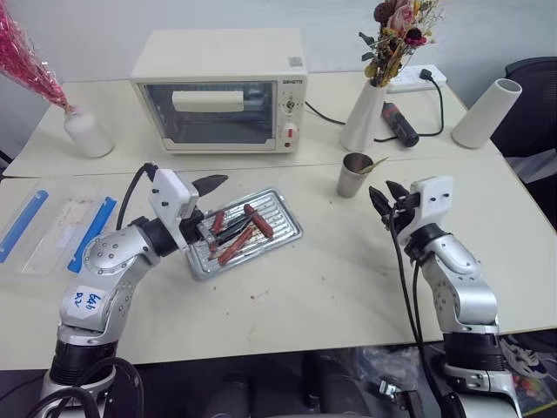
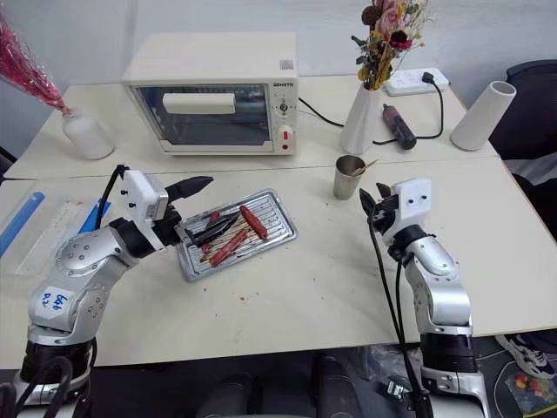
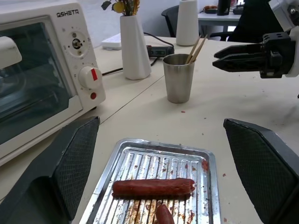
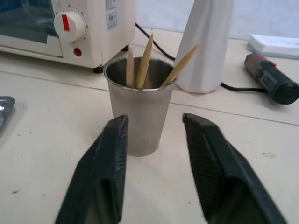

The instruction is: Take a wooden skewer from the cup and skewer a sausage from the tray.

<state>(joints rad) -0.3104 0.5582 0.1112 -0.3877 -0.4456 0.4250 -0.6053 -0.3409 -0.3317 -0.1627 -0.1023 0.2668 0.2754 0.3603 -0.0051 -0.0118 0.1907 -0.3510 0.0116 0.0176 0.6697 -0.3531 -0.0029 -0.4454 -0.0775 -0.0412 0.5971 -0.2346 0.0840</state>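
Right tool [image 4: 154, 154] sits part-open, empty, just short of the cup [image 4: 139, 105] to grab a skewer [image 4: 145, 58]; left tool [image 3: 159, 177] waits wide over the tray [image 3: 117, 161].

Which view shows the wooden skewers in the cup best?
The right wrist view: three wooden skewers stand close up in the cup. The left wrist view shows them smaller; the eye views show barely a tip.

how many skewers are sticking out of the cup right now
3 in the right wrist view: two wooden skewers stand close together on one side of the cup, one leans away from them. Shorter ones could be hidden inside.
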